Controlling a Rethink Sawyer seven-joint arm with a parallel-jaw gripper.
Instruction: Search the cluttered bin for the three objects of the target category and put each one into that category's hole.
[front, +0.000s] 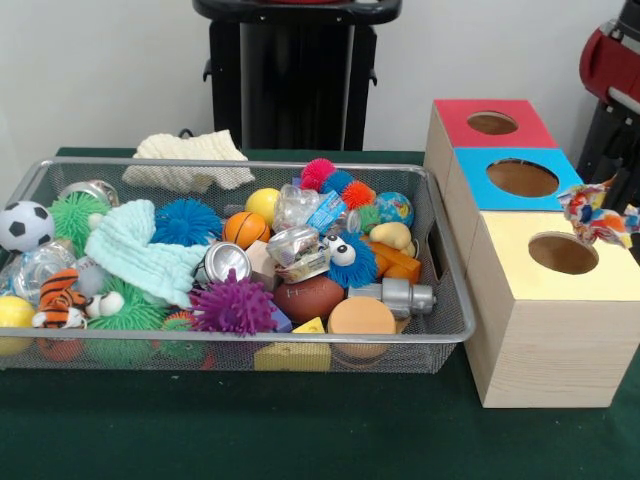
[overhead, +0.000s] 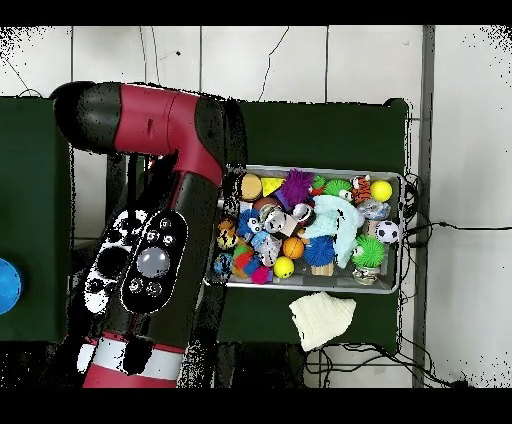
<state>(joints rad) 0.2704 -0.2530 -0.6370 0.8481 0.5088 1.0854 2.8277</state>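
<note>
The wire mesh bin (front: 240, 338) stands on the green table, full of toys; it also shows in the overhead view (overhead: 310, 287). One knotted rope toy (front: 598, 215) is at the right edge, just beyond the round hole (front: 563, 253) in the pale yellow box top. It is held in my gripper above the box. No other rope toy shows among the clutter. A red part of the arm (front: 612, 60) shows at the top right. In the overhead view the arm (overhead: 150, 250) covers the boxes and hides the gripper.
The blue-topped box (front: 522, 178) and the red-topped box (front: 492, 123) stand in a row behind the yellow one. A cream knitted cloth (front: 190, 158) lies behind the bin. A plush tiger (front: 60, 298), spiky balls and a can crowd the bin.
</note>
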